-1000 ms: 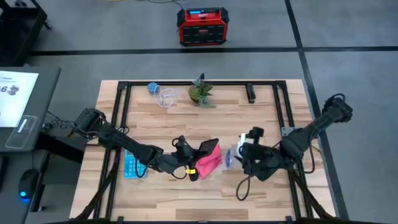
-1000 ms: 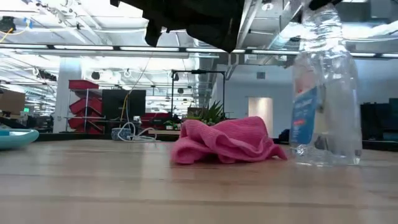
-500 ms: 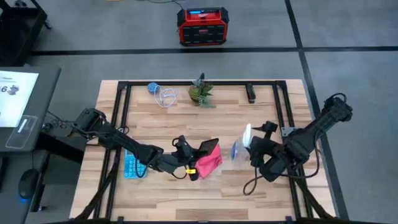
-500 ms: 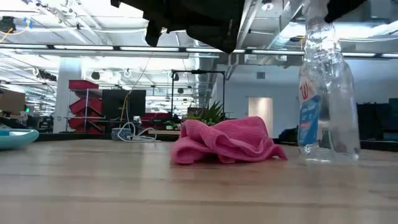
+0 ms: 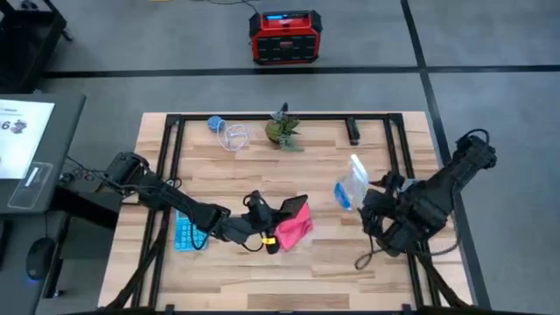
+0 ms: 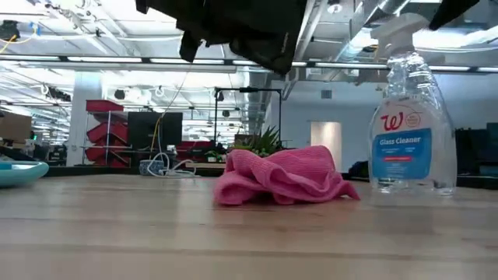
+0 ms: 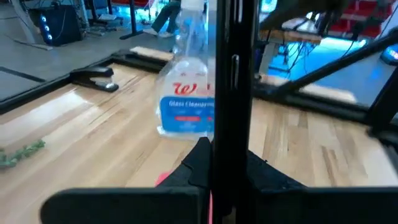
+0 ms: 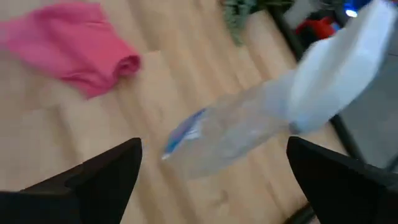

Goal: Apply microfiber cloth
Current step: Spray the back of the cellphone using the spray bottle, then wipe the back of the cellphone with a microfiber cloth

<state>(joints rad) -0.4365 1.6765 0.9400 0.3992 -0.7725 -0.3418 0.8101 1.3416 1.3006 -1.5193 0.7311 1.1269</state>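
Released since a second ago, the glass cleaner bottle (image 6: 410, 117) stands free; right pincer (image 5: 383, 203) spread; microfiber cloth (image 5: 296, 228) unapplied; left pincer (image 5: 269, 236) state unclear.

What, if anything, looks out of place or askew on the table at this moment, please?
Only the microfiber cloth looks untidy: it lies bunched in a crumpled heap rather than flat. The glass cleaner bottle stands upright, with no spill visible.

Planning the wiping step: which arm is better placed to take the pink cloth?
The left. Its gripper is right at the microfiber cloth, while the right gripper sits farther off beside the glass cleaner bottle standing on the table.
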